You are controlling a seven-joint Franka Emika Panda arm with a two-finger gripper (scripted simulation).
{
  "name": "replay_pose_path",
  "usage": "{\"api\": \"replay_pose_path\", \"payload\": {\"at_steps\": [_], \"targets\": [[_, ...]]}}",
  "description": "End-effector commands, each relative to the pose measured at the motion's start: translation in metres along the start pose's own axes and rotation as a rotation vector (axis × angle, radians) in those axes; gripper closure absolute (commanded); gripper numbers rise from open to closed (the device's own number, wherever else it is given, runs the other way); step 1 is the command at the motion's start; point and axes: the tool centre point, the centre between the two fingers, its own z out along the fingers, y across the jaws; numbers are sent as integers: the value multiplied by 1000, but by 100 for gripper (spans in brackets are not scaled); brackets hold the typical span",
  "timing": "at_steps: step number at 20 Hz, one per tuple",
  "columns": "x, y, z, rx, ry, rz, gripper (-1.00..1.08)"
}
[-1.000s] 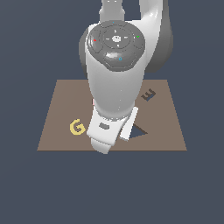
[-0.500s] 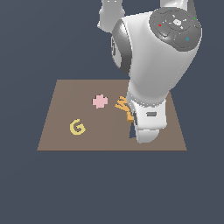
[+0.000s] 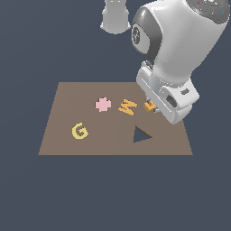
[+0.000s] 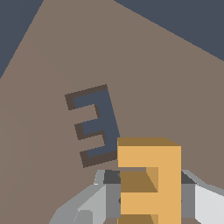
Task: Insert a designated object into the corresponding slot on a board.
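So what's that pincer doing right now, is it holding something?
Pincer: closed on the orange E, held above the board, not yet in its slot.

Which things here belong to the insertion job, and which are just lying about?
Job:
- orange E, held in the tool
- E-shaped slot, open, the E not yet in it
- board

Lying about:
- yellow G
- orange W
- pink cross
- triangular cutout
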Motion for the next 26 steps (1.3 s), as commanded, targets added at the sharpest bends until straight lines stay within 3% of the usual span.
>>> {"api": "replay_pose_path", "payload": {"at_steps": [1,10,22,23,26], "targets": [[12,-9,0,0,0,-82,108],[34,-30,-1,1,0,-239,108],[35,-32,9,0,-1,-254,108],[35,-32,9,0,-1,-254,-92],[35,-32,9,0,-1,-254,-92]]}}
